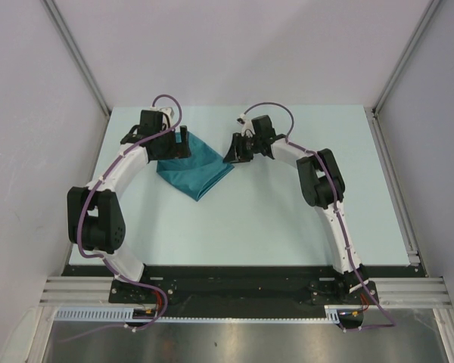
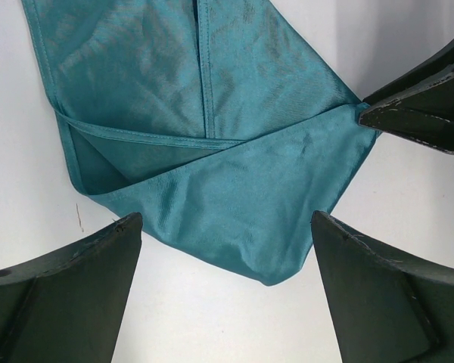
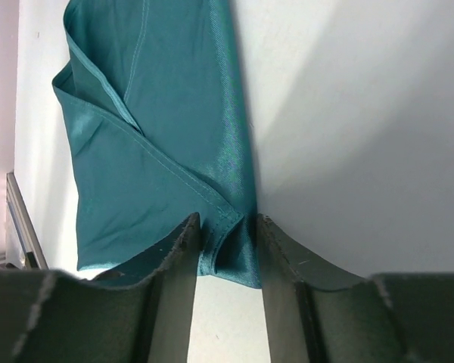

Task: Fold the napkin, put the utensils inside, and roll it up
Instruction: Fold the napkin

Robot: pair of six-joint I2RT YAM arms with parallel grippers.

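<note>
The teal napkin (image 1: 193, 170) lies folded into a rough four-sided shape on the table, its point toward the arms. My right gripper (image 1: 233, 153) is down at its right corner. In the right wrist view that hemmed corner (image 3: 225, 227) sits bunched between the narrowed fingers of my right gripper (image 3: 227, 221), which have a gap left between them. My left gripper (image 1: 183, 140) hovers wide open over the napkin's far left part. A folded corner of the napkin (image 2: 234, 151) lies between its tips (image 2: 223, 219), untouched. The right gripper's finger (image 2: 416, 121) shows at the napkin's corner. The utensils are out of view.
The pale table (image 1: 287, 219) is boxed in by grey walls on three sides. A metal rail (image 1: 397, 189) runs along its right edge. Both arm bases are bolted to the black bar (image 1: 234, 287) at the near edge.
</note>
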